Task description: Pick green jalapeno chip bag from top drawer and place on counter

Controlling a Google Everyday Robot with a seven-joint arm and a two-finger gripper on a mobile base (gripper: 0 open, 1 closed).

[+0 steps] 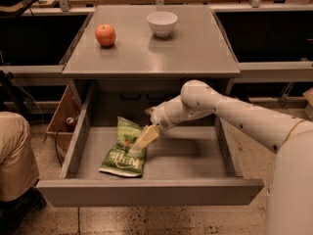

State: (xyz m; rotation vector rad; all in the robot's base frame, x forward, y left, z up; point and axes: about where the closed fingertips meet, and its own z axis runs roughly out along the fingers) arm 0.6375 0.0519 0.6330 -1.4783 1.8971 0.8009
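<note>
The green jalapeno chip bag lies flat on the left half of the open top drawer, white lettering up. My gripper reaches down from the right into the drawer, its pale fingers over the bag's right upper edge. Whether it touches the bag I cannot tell. The counter is the grey top above the drawer.
A red apple and a white bowl stand at the back of the counter. A cardboard box sits on the floor left of the cabinet. A person's leg is at the left edge.
</note>
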